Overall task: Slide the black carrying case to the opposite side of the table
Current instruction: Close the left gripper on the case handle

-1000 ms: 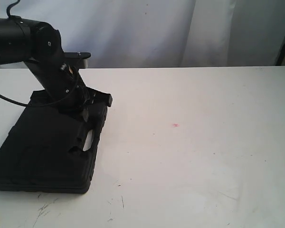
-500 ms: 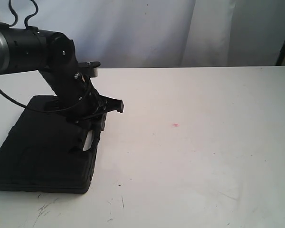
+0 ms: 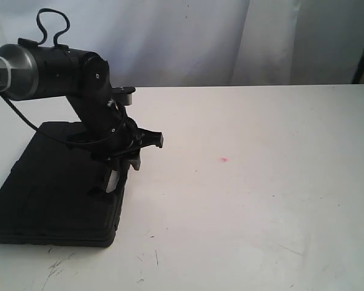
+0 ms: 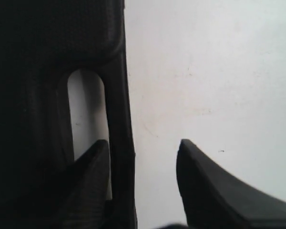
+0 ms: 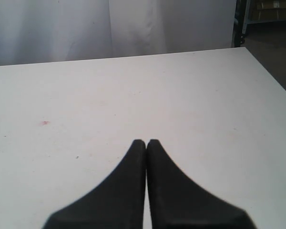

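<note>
The flat, matte black moulded plastic case (image 3: pixel 54 188) lay on the left part of the large white tabletop (image 3: pixel 261 200), near its front edge, with its cut-out handle slot (image 3: pixel 112 182) along the edge facing the middle of the tabletop. The left claw (image 3: pixel 147 151) hung over that handle edge with its jaws partly open and gripping nothing. In the left wrist view, one finger (image 4: pixel 93 167) sat over the slot and the other (image 4: pixel 205 181) over bare tabletop, with the handle bar between them. The right claw (image 5: pixel 146 143) was closed tight, tips touching, with nothing between them, above the white surface well apart from the case.

To the right of the case, a tiny red speck (image 3: pixel 224 160) marked the tabletop. Small dark scratches (image 3: pixel 54 267) showed near the front edge, just beside the case's corner. A pale curtain (image 3: pixel 200 36) hung behind the far edge.
</note>
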`<action>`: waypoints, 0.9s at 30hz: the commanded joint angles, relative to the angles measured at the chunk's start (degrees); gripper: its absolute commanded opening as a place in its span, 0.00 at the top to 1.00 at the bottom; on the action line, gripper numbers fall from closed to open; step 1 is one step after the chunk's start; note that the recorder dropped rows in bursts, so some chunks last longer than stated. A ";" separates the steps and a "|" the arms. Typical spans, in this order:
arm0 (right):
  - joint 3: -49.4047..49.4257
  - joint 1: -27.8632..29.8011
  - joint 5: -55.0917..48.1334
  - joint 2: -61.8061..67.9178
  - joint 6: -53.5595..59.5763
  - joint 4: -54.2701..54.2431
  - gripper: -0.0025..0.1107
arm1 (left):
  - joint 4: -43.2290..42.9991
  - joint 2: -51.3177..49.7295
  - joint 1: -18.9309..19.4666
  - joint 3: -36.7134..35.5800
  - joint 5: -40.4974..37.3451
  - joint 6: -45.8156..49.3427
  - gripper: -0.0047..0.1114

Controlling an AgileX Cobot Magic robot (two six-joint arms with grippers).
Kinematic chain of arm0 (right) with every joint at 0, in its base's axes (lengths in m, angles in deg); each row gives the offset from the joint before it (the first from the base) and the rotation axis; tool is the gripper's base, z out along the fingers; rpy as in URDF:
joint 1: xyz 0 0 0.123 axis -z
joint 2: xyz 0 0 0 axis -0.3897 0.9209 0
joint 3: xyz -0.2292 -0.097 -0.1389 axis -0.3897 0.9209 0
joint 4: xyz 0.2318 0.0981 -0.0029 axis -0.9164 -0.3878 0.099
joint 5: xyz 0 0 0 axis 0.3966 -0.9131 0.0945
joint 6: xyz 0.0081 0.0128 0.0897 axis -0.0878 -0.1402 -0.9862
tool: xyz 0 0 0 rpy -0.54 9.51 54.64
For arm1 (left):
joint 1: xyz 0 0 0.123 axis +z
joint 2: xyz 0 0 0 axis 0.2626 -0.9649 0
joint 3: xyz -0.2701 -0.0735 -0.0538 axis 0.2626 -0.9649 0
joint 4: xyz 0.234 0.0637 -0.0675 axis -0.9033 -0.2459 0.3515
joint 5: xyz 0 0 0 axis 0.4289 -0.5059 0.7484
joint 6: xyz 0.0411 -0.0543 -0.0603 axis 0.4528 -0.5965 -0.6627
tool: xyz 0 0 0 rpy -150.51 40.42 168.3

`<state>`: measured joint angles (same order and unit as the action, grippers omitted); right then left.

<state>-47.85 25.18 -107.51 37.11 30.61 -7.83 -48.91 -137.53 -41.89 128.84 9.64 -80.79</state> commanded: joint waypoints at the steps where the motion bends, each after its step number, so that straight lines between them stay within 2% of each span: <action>1: 0.21 0.17 0.33 -0.15 0.13 0.03 0.98 | -1.35 -1.15 -0.30 1.08 -0.78 -2.51 0.58; 11: 0.21 0.17 0.33 -0.15 0.13 0.03 0.98 | -6.25 -2.59 -0.30 1.08 -0.89 -6.63 0.59; 16: 0.21 0.17 0.33 -0.15 0.13 0.03 0.98 | -5.40 -2.59 -0.30 0.97 -0.33 -6.70 0.64; 27: 0.21 0.17 0.33 -0.15 0.13 0.03 0.98 | -2.61 -2.59 -0.30 0.97 0.07 -6.29 0.65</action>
<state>-47.85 25.18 -107.51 37.11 30.61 -7.83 -52.01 -140.32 -41.89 129.64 9.25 -86.83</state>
